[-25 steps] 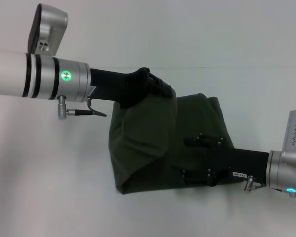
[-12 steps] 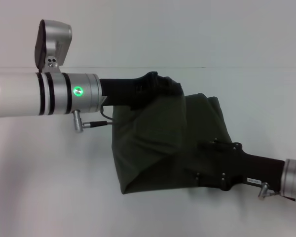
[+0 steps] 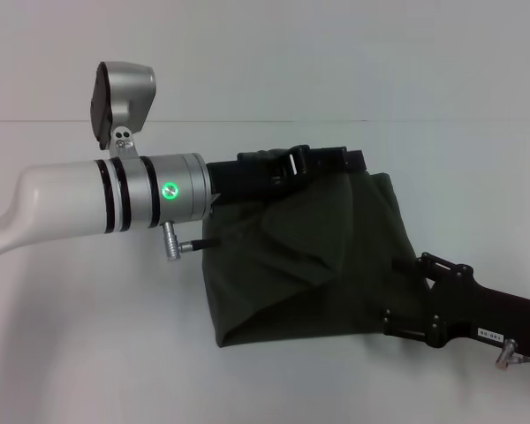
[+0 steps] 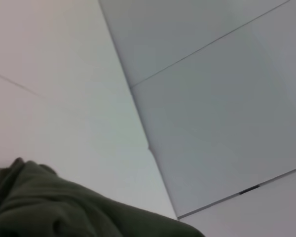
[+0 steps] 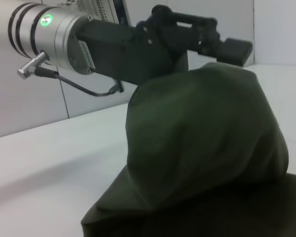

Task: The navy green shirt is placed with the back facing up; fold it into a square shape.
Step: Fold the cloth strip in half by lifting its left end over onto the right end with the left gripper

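The big, soft, dark olive-green navy green shirt (image 3: 309, 265) lies in the middle of the head view on a plain white table (image 3: 88, 353). It is bunched into a rough block, with a flat bottom edge low in the frame and a top part that is pulled up off the table.

The left gripper (image 3: 322, 162) is black and sits at the end of a white and silver arm that comes in from the left side of the frame. It is just above the middle of the picture, right at the top edge of the shirt. The cloth hangs down from it in folds like a small tent, and its fingers are opening at the shirt's top edge. A small green light (image 3: 170, 191) glows on the silver part of that arm.

In the right wrist view the same black left gripper (image 5: 207, 37) is near the top of the frame, at the peak of the green shirt (image 5: 202, 143), which drapes down below it.

The right gripper (image 3: 415, 291) is black too and comes in from the lower right of the head view. Its tip touches the right side of the shirt. Its fingers are released.

In the left wrist view, a lump of green shirt (image 4: 64, 210) fills the bottom left corner, with pale walls behind.
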Robot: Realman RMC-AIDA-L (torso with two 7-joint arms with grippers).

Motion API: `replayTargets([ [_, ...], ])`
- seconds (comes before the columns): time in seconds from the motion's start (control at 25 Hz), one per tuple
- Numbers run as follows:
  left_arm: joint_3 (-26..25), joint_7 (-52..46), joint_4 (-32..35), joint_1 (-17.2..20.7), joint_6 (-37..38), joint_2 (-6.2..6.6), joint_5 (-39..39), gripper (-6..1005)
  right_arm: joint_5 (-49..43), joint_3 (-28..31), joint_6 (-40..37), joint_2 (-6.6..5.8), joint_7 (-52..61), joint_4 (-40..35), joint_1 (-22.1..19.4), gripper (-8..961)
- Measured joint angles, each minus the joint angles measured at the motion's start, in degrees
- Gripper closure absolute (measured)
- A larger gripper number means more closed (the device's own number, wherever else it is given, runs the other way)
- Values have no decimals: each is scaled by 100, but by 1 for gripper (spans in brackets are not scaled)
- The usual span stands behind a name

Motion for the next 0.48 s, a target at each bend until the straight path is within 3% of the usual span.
replayTargets([
  [0.32,22,202,-93,-26,-101,-8,-26,261,-3,6,10,3,-5,39,-23,53],
  [0.44,219,227,-84,-71,-110,-4,-26,123,-4,9,13,5,-6,42,-25,53],
  [0.48,363,231,-57,-111,-100,-1,-26,121,-4,9,13,8,-6,45,-25,53],
])
